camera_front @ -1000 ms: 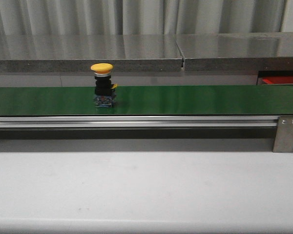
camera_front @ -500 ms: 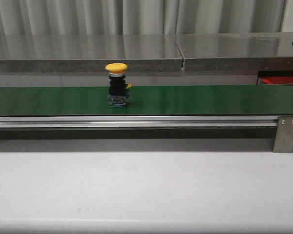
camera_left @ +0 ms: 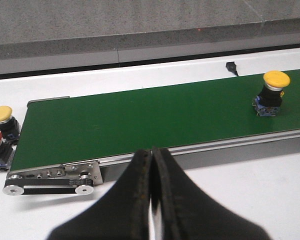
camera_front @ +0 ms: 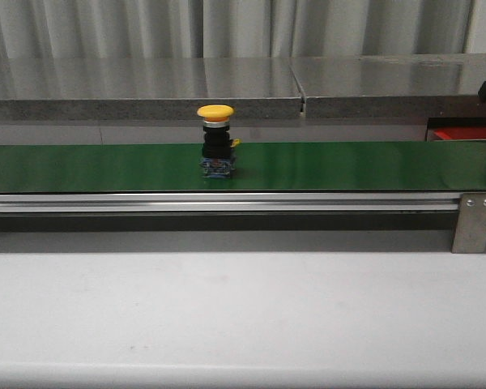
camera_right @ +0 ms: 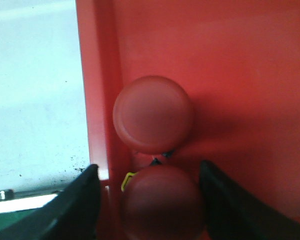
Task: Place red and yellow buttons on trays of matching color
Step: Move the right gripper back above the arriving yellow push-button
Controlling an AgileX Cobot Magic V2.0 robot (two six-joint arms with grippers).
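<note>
Yellow button point(camera_front: 215, 138) is seen upright mid-frame on green conveyor belt point(camera_front: 348, 166), its long axis vertical. Left gripper point(camera_left: 152, 165), pressed together and empty, is judged nearer; button sits upper right of it. Right gripper point(camera_right: 150, 187) is spread over red tray point(camera_right: 250, 75), straddling a red button point(camera_right: 162, 200).

Yellow-capped button point(camera_front: 215, 139) on green belt point(camera_front: 348, 164); red tray point(camera_right: 230, 75).

Long green conveyor belt point(camera_front: 348, 164) on white table point(camera_front: 243, 308) | one upright yellow-capped black push button point(camera_front: 215, 139) on belt | red plastic tray point(camera_right: 230, 65): two red-capped buttons point(camera_right: 153, 114)
</note>
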